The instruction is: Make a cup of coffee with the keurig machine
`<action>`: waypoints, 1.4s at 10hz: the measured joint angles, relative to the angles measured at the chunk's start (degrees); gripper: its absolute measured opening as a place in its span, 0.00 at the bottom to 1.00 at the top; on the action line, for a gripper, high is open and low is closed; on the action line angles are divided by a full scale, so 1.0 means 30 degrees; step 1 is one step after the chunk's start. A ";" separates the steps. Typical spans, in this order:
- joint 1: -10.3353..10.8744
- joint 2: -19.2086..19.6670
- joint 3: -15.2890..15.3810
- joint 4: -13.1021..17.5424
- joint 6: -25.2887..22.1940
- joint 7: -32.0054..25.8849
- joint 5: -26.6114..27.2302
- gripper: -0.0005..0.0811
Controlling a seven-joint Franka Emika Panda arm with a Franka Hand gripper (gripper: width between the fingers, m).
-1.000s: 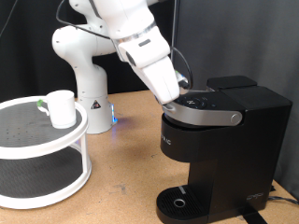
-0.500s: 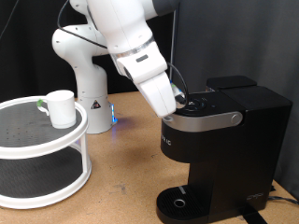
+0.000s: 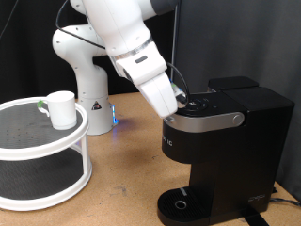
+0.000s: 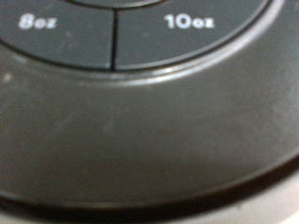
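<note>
Gripper moved down, lid now closed, fingers [image 3: 181, 105] at keurig machine [image 3: 224, 141] lid handle

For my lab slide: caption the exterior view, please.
Gripper down at the keurig machine front lid handle; cup waits on the white two-tier stand.

Exterior view evenly lit and sharp against darkness; wrist view dim, blurred.

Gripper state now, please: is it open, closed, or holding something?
Gripper: down at the lid handle on the front of the keurig machine; open or closed cannot be told; nothing is seen between its fingers.
</note>
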 joint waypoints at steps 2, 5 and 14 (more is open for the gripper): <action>0.0001 -0.0004 -0.0070 0.0000 -0.0162 -0.0278 0.0155 0.01; 0.0001 -0.0010 -0.0090 -0.0001 -0.0208 -0.0382 0.0199 0.01; 0.0002 -0.0661 -0.0249 -0.0041 -0.0589 -0.0722 0.1051 0.01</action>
